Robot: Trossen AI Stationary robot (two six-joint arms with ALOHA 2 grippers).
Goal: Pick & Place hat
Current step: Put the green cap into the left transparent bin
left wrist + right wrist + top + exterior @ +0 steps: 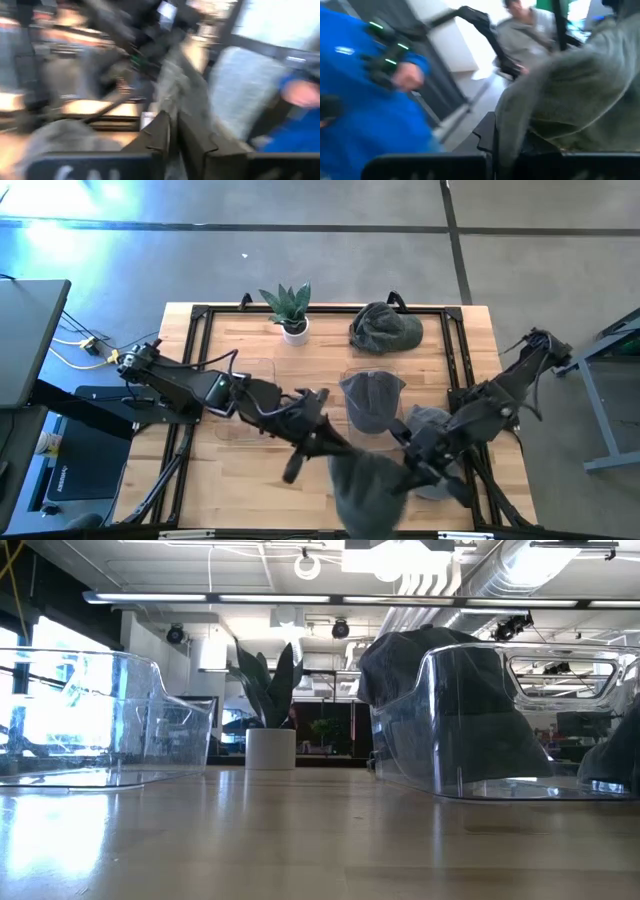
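Right tool clamps grey hat, left tool [322,442] lets go of it; clear stands [500,720] nearby.

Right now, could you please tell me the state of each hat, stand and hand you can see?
Held hat: lifted at the near table edge, gripped by the right hand.
Left hand: letting go of the held hat.
Right hand: shut on the held hat.
Back hat: sitting on the table.
Middle hat: resting on a clear stand.
Left clear stand: empty.
Plant: upright.
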